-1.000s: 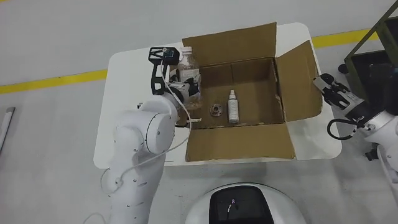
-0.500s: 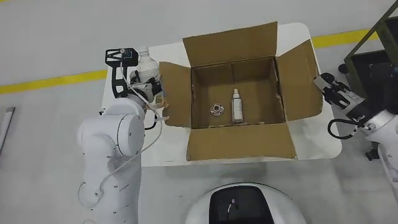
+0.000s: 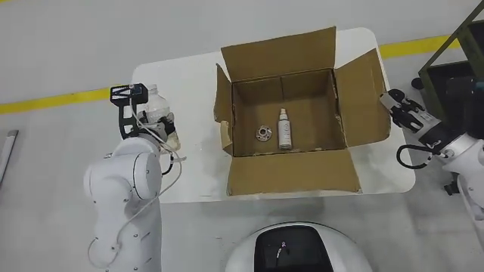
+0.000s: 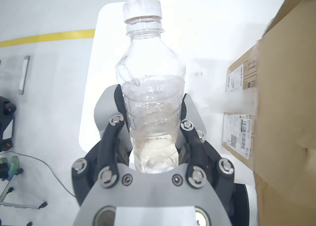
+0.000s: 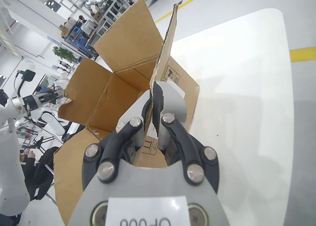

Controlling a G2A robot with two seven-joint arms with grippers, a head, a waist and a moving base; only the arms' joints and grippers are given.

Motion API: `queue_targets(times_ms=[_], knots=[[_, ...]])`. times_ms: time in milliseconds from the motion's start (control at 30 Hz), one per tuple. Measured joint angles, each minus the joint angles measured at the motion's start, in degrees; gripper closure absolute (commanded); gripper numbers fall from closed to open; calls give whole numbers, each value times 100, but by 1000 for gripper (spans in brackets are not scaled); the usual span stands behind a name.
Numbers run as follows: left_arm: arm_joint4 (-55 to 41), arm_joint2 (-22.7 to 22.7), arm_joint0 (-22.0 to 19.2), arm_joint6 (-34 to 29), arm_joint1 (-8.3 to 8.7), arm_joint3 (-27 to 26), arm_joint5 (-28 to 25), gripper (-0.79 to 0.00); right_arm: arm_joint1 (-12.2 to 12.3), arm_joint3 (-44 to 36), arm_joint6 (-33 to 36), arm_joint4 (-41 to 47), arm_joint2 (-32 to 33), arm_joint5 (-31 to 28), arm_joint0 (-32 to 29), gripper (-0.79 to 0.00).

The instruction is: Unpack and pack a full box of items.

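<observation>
gently stand the bottle (image 4: pixel 148 63) on the bench (image 4: pixel 209 26); left gripper (image 4: pixel 151 103) clamps it, right gripper (image 5: pixel 155 103) pinches the flap (image 5: pixel 167 39).

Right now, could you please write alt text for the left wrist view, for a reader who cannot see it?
The left tool grips a clear, white-capped plastic bottle, with the white table behind it. A cardboard box stands nearby on the table.

bottle (image 4: pixel 150 88): was clear, glossy plastic
box (image 3: pixel 291 174): was matt corrugated cardboard, torn edge rough
table (image 3: pixel 189 83): looked smooth, white
</observation>
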Motion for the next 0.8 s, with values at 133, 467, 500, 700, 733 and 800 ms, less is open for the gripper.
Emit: queue_targets(times_ms=[133, 467, 500, 700, 733, 800], knots=[[45, -20, 209, -85, 15, 289, -133, 0, 2, 27, 5, 0, -38, -8, 15, 0], [-6, 181, 867, 162, 13, 1035, -186, 0, 5, 213, 12, -94, -167, -51, 29, 0], [33, 221, 891, 204, 14, 1158, -239, 0, 5, 223, 7, -123, -190, -51, 39, 0], [38, 368, 908, 348, 6, 1647, -275, 0, 10, 259, -7, -174, -220, -67, 62, 0], [35, 391, 907, 381, 4, 1709, -265, 0, 11, 265, -6, -175, -212, -70, 63, 0], [20, 435, 886, 424, -2, 1842, -249, 0, 15, 270, 1, -177, -188, -80, 60, 0]])
